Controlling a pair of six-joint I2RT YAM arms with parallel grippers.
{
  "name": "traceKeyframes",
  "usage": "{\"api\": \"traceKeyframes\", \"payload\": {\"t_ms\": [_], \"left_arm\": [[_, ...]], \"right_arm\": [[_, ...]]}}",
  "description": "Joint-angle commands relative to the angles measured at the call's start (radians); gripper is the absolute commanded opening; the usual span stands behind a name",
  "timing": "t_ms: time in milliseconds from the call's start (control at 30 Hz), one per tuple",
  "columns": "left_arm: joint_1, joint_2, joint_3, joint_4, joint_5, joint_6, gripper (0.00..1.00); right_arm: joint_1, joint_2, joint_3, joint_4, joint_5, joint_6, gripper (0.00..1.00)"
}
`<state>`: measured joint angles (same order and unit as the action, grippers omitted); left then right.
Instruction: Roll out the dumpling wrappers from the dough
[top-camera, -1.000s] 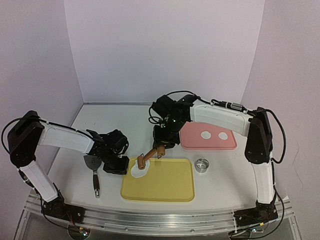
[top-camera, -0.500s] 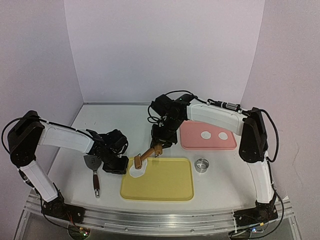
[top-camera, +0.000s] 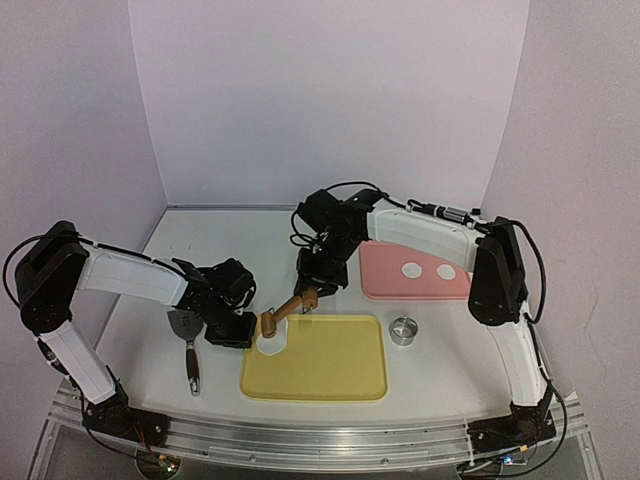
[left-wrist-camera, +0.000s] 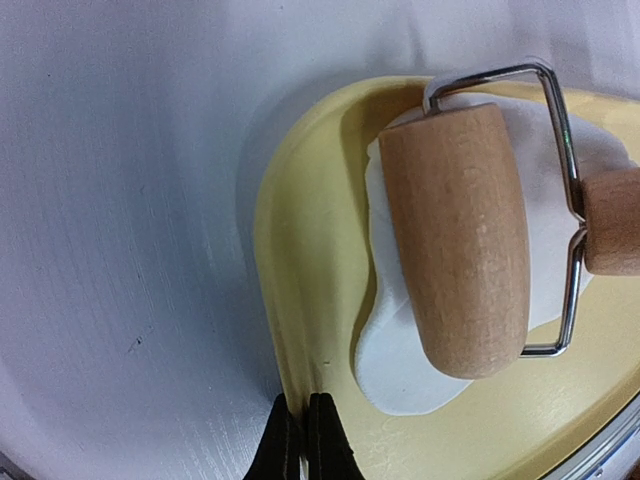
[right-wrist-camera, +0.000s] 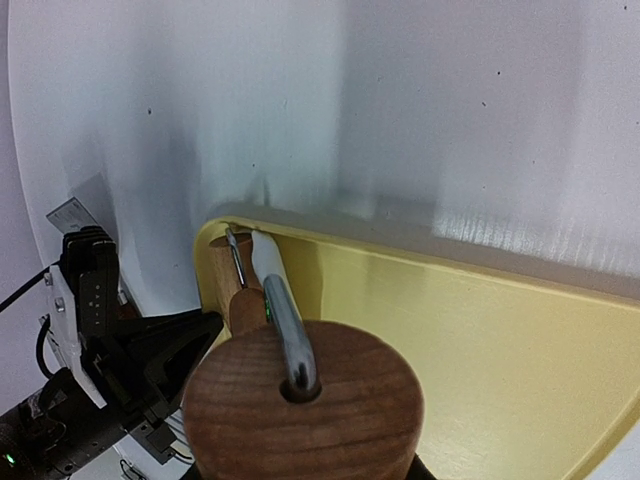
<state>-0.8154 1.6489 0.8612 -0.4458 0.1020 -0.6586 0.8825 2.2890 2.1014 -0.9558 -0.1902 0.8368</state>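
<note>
An irregular white dough piece (top-camera: 276, 344) lies in the far-left corner of the yellow tray (top-camera: 335, 368). A wooden roller (top-camera: 268, 323) with a metal frame rests on it. My right gripper (top-camera: 318, 287) is shut on the roller's handle (right-wrist-camera: 300, 415). My left gripper (top-camera: 238, 333) is shut on the tray's left rim (left-wrist-camera: 288, 300), its fingers (left-wrist-camera: 287, 445) pinching the edge. In the left wrist view the roller barrel (left-wrist-camera: 458, 240) covers most of the dough (left-wrist-camera: 400, 370). Two round white wrappers (top-camera: 410, 269) (top-camera: 446, 271) lie on the pink tray (top-camera: 385, 288).
A metal ring cutter (top-camera: 403, 330) stands right of the yellow tray. A spatula (top-camera: 187, 340) with a dark handle lies left of my left gripper. White walls close the back and both sides.
My right gripper has moved the roller left and slightly back, over the dough toward the tray's left corner. My left gripper has held still on the rim.
</note>
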Motion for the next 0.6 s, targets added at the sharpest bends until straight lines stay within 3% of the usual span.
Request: {"api": "traceKeyframes", "payload": {"t_ms": [0,567], "left_arm": [[-0.011,-0.003,0.025,0.083,0.05,0.031,0.0],[-0.011,-0.023,0.012,0.057,0.014,0.012,0.0]], "right_arm": [[0.029,0.155,-0.074,-0.143,0.161,0.002,0.0],[0.035,0.115,-0.111,-0.144,0.218,0.003,0.0]]}}
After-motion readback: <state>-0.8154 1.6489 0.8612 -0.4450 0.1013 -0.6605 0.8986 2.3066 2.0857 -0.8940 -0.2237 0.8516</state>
